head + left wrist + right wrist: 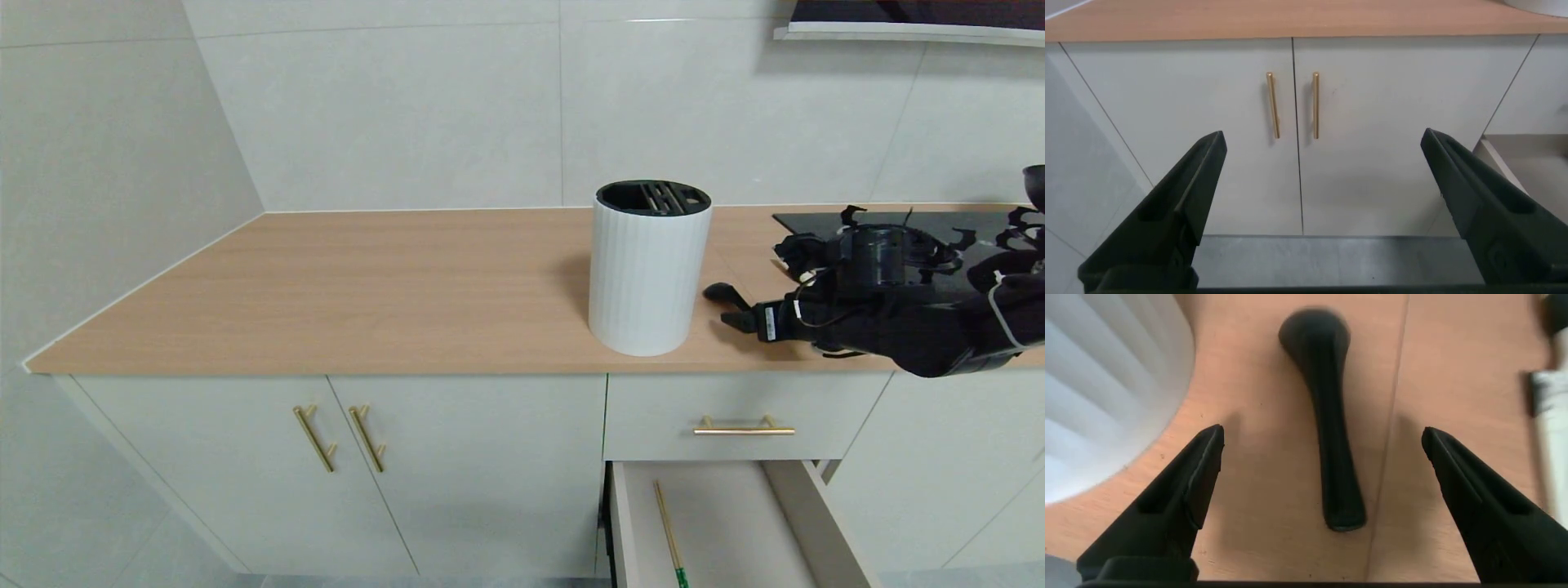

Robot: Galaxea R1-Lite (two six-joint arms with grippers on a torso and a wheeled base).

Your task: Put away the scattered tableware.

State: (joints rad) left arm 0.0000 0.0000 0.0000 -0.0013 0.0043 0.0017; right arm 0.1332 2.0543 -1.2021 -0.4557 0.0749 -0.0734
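Observation:
A black spoon (1327, 416) lies flat on the wooden counter (367, 286), just right of a white ribbed utensil holder (649, 278) with a black slotted top. My right gripper (1321, 441) hovers low over the spoon, open, with one finger on each side of its handle and not touching it. In the head view the right gripper (739, 314) sits beside the holder's base, with the spoon (717, 291) at its tip. My left gripper (1323, 212) is open and holds nothing, down in front of the cabinet doors (1298, 139).
A black stove (898, 233) occupies the counter's right end. Below the counter a drawer (784, 523) stands pulled out with a pair of chopsticks (669, 535) inside. A white object (1552, 433) lies on the counter near the spoon. The counter left of the holder is bare.

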